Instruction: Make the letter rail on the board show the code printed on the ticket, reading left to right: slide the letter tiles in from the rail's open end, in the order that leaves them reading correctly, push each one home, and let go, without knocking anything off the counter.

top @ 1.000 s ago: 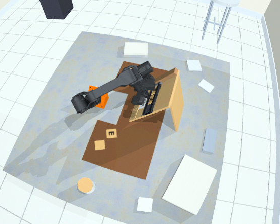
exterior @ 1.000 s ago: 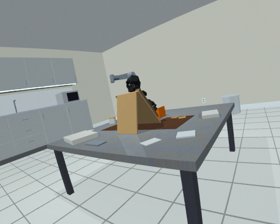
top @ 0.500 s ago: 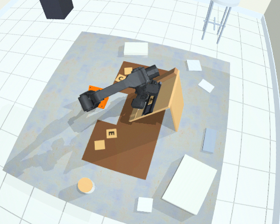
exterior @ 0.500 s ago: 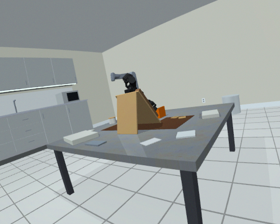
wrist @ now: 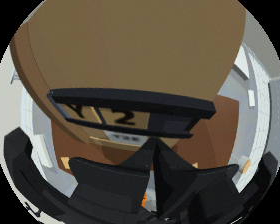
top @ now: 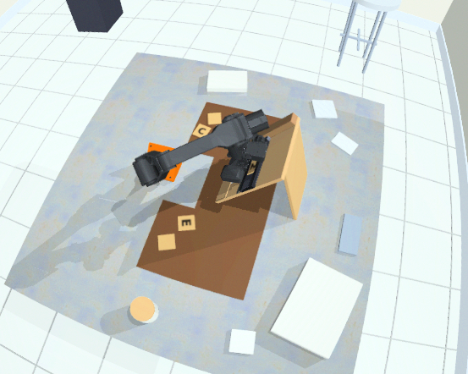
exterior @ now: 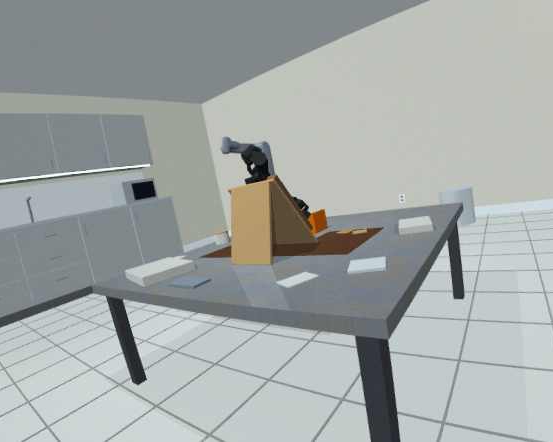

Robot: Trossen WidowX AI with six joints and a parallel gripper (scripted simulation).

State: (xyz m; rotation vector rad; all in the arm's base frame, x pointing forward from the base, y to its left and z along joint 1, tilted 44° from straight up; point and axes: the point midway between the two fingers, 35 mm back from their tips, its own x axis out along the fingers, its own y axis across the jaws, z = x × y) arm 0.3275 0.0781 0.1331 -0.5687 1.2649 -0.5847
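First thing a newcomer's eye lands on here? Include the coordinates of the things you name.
Probably the black arm (top: 205, 145) (exterior: 256, 159), its shut gripper (wrist: 153, 141) at the letter rail (wrist: 136, 102) on the sloping wooden board (top: 277, 148) (exterior: 252, 222) (wrist: 141, 50). Next, the Y tile (wrist: 78, 112) and 2 tile (wrist: 123, 118) side by side in that rail, then the bright orange plate (top: 173, 173) (exterior: 319, 221) by the arm's foot.

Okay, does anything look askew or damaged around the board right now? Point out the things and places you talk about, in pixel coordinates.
Nothing stands out: the Y tile (wrist: 79, 112) and 2 tile (wrist: 122, 118) sit in the rail (wrist: 136, 102), and the E tile (top: 186, 222) lies flat on the brown mat (top: 222, 258).
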